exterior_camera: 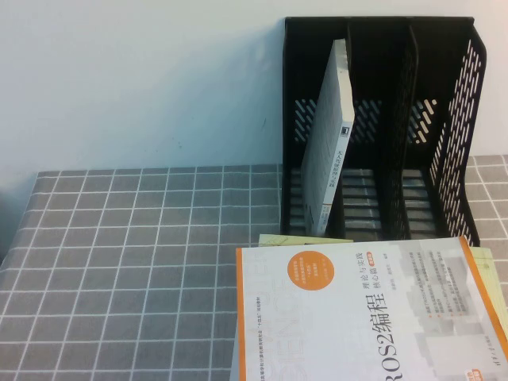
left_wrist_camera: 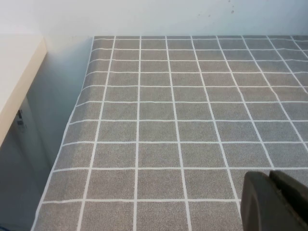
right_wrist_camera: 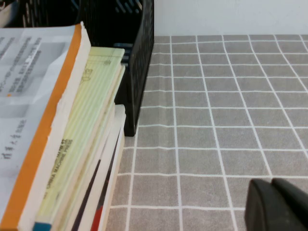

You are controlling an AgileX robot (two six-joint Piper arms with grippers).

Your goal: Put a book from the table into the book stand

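Seemingly pre-grasp: the closed right pincer (right_wrist_camera: pixel 276 204) hovers beside the book stack (right_wrist_camera: pixel 72 130), the closed left pincer (left_wrist_camera: pixel 274 199) idles over bare table (left_wrist_camera: pixel 159 120); next, open and reach for 1 book

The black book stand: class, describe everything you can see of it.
The book stand is black, plastic-looking, with perforated walls and a slatted floor, divided into three upright compartments. It stands on the checked tablecloth against the wall. One white book leans tilted in its left compartment; the others look empty. A book stack lies just before it. The left gripper and right gripper show only in their wrist views, over the cloth.
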